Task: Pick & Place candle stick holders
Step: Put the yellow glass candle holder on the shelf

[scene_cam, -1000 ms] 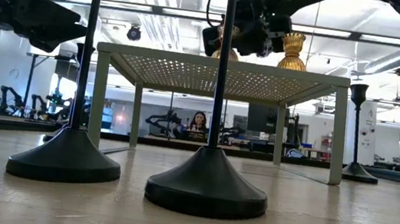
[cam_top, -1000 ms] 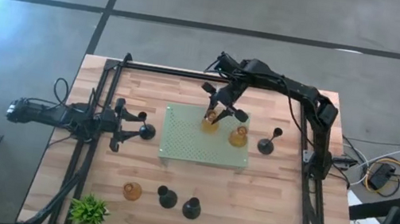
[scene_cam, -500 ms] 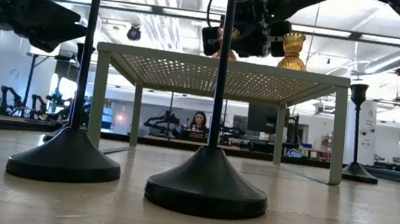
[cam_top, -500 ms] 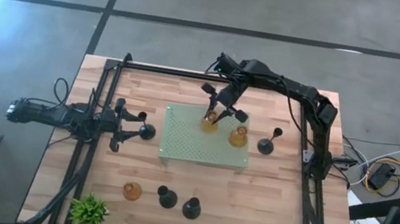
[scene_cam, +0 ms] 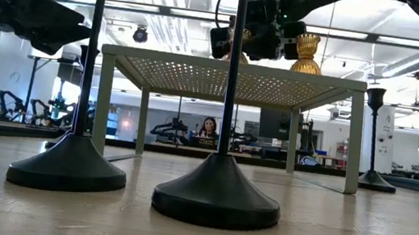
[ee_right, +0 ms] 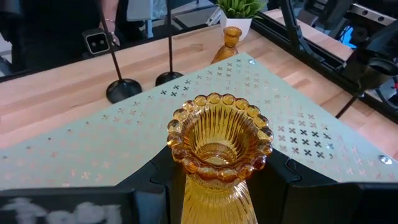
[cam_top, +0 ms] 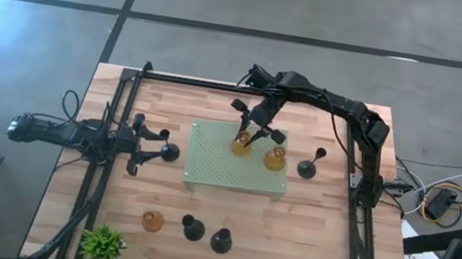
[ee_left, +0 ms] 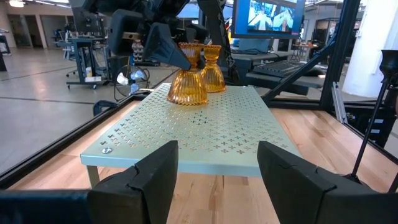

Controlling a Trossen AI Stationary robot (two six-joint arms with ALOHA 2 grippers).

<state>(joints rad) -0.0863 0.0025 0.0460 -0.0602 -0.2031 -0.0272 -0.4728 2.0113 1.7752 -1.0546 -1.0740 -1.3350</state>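
No legible writing; right pincer round amber holder

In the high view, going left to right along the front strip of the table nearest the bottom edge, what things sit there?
Green plant → amber candle holder → black candle holder → second black candle holder, all standing on the wooden table in front of the perforated board.
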